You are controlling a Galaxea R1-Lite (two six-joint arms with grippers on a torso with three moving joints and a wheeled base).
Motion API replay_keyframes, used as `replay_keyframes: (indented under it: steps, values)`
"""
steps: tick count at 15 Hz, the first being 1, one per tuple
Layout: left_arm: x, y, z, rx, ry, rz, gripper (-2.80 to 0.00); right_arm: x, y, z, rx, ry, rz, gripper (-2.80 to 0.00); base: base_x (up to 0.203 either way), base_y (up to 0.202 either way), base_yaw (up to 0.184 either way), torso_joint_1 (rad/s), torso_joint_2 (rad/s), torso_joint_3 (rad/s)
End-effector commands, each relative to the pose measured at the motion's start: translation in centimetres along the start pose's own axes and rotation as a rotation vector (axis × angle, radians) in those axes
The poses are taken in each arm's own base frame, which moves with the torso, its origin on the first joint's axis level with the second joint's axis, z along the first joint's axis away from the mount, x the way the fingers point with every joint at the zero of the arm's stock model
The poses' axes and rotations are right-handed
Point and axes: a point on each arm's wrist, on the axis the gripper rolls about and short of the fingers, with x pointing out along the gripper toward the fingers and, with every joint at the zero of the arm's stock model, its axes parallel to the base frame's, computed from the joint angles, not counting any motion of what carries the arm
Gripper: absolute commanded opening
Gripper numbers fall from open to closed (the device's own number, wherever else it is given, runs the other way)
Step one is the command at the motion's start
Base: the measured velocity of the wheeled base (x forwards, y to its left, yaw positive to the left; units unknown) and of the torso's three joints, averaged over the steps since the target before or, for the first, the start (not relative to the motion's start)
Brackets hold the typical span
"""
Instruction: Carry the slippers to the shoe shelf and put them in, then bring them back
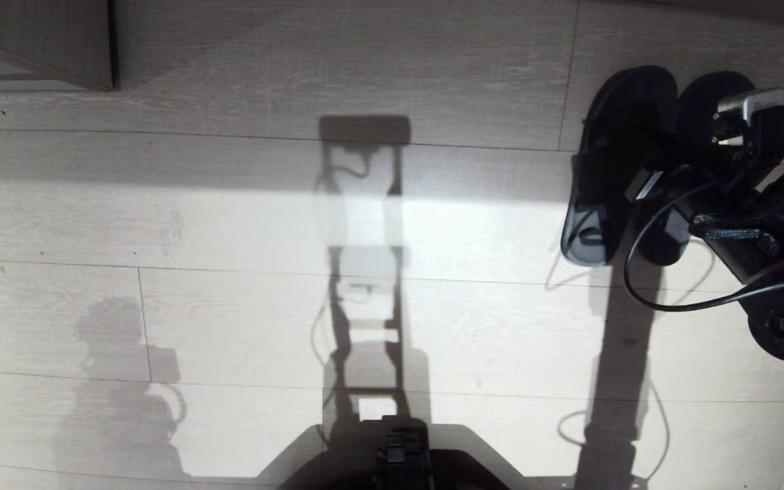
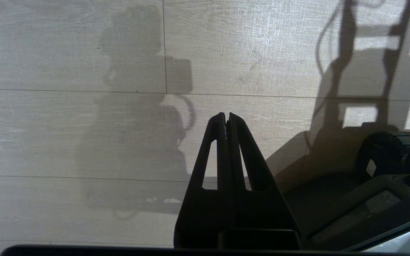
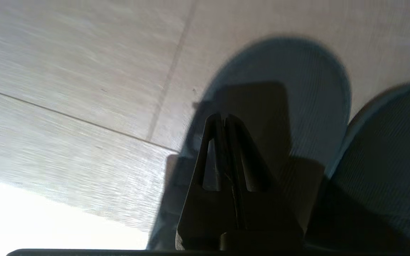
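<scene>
The slippers lie side by side on the pale floor at the far right of the head view, one (image 1: 627, 95) to the left of the other (image 1: 701, 95). Both are black with grey-blue insoles. My right arm (image 1: 739, 231) reaches over them. In its wrist view, my right gripper (image 3: 225, 117) hangs shut over one slipper (image 3: 290, 71), casting its shadow on it, with the second slipper (image 3: 386, 149) alongside. I see nothing held in its jaws. My left gripper (image 2: 226, 115) is shut over bare floor. The shoe shelf's opening is out of view.
A corner of a taupe wood-grain unit (image 1: 45, 41) stands at the far left. My base (image 2: 393, 149) sits beside the left gripper. Shadows of the robot fall across the plank floor (image 1: 229, 204), with a bright band of light running through the middle.
</scene>
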Motion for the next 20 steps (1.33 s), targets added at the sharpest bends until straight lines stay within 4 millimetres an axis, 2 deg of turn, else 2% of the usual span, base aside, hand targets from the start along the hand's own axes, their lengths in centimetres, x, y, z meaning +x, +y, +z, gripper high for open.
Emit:
replay_keyframes:
  steps: [1, 3, 5, 11, 16, 18, 20]
  values:
    - [0.0, 0.0, 0.0, 0.001, 0.001, 0.000, -2.80, -1.6, -0.2, 2.6, -0.006, -0.047, 0.000, -2.80, 0.000, 0.000, 0.000, 0.000, 0.00, 0.000]
    - [0.0, 0.0, 0.0, -0.001, 0.001, 0.000, -2.80, -4.1, 0.1, 2.9, 0.005, -0.014, 0.014, -2.80, 0.000, 0.000, 0.000, 0.000, 0.00, 0.000]
    - [0.0, 0.0, 0.0, -0.001, 0.001, 0.000, -2.80, -7.6, 0.5, 3.2, 0.022, 0.028, 0.024, -2.80, 0.000, 0.000, 0.000, 0.000, 0.00, 0.000]
    - [0.0, 0.0, 0.0, -0.001, 0.001, 0.000, -2.80, -19.9, 1.7, 6.4, 0.011, -0.025, 0.012, -2.80, 0.000, 0.000, 0.000, 0.000, 0.00, 0.000]
    - [0.0, 0.0, 0.0, 0.000, 0.001, 0.000, -2.80, -28.8, 2.4, 9.1, 0.005, -0.124, -0.018, -2.80, 0.000, 0.000, 0.000, 0.000, 0.00, 0.000]
    - [0.0, 0.0, 0.0, 0.001, 0.001, 0.000, -2.80, -32.4, 2.9, 9.1, 0.009, -0.104, -0.025, -2.80, 0.000, 0.000, 0.000, 0.000, 0.00, 0.000]
    - [0.0, 0.0, 0.0, 0.002, 0.001, 0.000, -2.80, -35.2, 3.6, 7.9, 0.024, -0.045, -0.033, -2.80, 0.000, 0.000, 0.000, 0.000, 0.00, 0.000]
